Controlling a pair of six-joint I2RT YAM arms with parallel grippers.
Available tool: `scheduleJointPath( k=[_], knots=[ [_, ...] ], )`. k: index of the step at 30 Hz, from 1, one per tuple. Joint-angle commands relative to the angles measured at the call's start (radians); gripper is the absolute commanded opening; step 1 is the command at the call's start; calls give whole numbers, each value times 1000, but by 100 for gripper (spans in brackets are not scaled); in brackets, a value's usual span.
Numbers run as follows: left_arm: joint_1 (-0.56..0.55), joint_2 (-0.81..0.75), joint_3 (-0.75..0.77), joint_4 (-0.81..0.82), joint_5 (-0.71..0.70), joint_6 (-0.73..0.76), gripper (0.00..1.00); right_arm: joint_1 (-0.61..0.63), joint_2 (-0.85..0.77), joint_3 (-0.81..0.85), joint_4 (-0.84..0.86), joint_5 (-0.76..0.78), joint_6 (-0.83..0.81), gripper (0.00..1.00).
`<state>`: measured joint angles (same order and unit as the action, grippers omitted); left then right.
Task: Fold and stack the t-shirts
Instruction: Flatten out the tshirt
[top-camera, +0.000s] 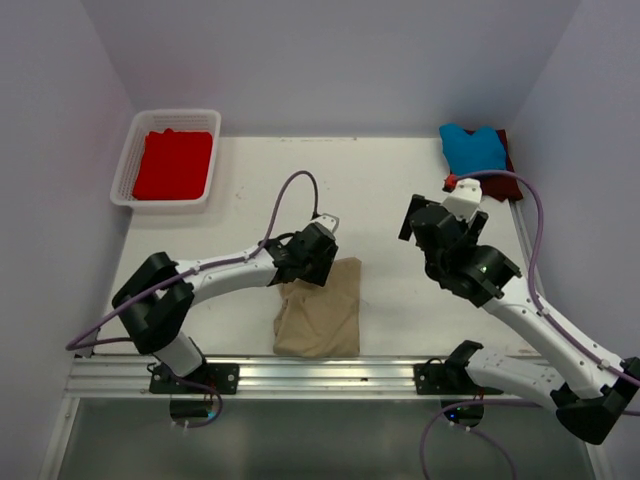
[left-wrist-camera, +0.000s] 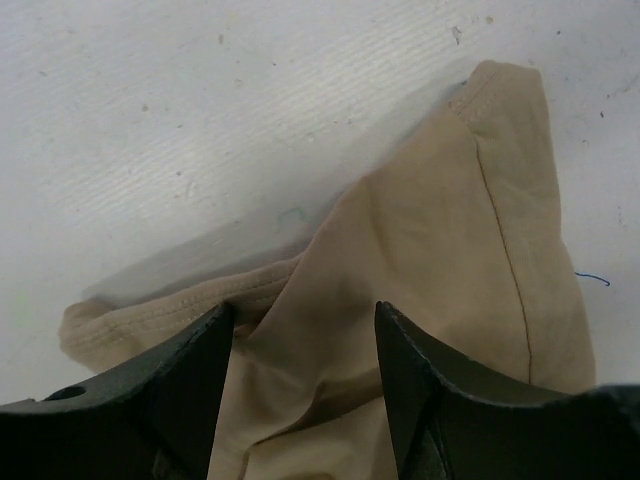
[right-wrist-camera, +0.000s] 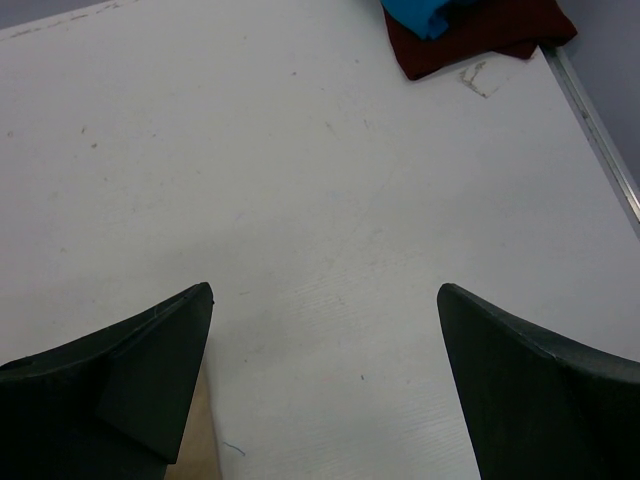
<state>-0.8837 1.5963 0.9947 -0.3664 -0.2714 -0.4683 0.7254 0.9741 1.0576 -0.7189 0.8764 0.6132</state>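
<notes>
Tan shirt (top-camera: 320, 312) lies on the table (top-camera: 390, 200), near-centre and just left of the midline. Its near edge sits close to the aluminium rail (top-camera: 330, 375). It is a rough, partly folded rectangle, somewhat longer than wide. The long axis runs near-to-far, and the far right corner sticks out a little toward the right. I cannot tell collar or sleeves from overhead.

My left gripper (left-wrist-camera: 300, 320) is over the middle of the shirt's far edge. The fingers (left-wrist-camera: 195, 385) are spread, with a ridge of tan cloth lying in the gap. I see no clear pinch on it. In the left wrist view a stitched seam runs along the cloth toward one hemmed corner, and a second hemmed edge curls out beside the left finger.

My right gripper (right-wrist-camera: 325, 290) has its fingers wide apart over bare table, with nothing between them. It is well apart from the tan shirt, though a sliver of tan shows at the bottom left of the right wrist view.

Blue shirt (top-camera: 472, 148) is at the far right corner, lying on top of the maroon shirt (right-wrist-camera: 480, 35). Red shirt (top-camera: 175, 165) lies flat inside the white basket (top-camera: 122, 185) at the far left.
</notes>
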Motion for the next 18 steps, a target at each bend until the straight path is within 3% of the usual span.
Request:
scheduleJointPath(
  k=[1, 4, 6, 7, 10, 18],
  knots=[
    [9, 63, 59, 67, 90, 71, 62, -3, -26, -11, -30, 35, 25, 99],
    [12, 125, 74, 55, 121, 83, 61, -4, -29, -18, -36, 35, 30, 99],
    [14, 158, 74, 66, 126, 92, 55, -4, -25, -22, -40, 33, 37, 99],
    [18, 174, 79, 61, 117, 91, 37, -6, -26, -24, -42, 30, 39, 99],
    [45, 221, 85, 63, 86, 62, 0, -6, -28, -28, -42, 29, 45, 99],
    [254, 156, 70, 129, -40, -116, 0, -4, -11, -56, 4, -30, 10, 97]
  ],
)
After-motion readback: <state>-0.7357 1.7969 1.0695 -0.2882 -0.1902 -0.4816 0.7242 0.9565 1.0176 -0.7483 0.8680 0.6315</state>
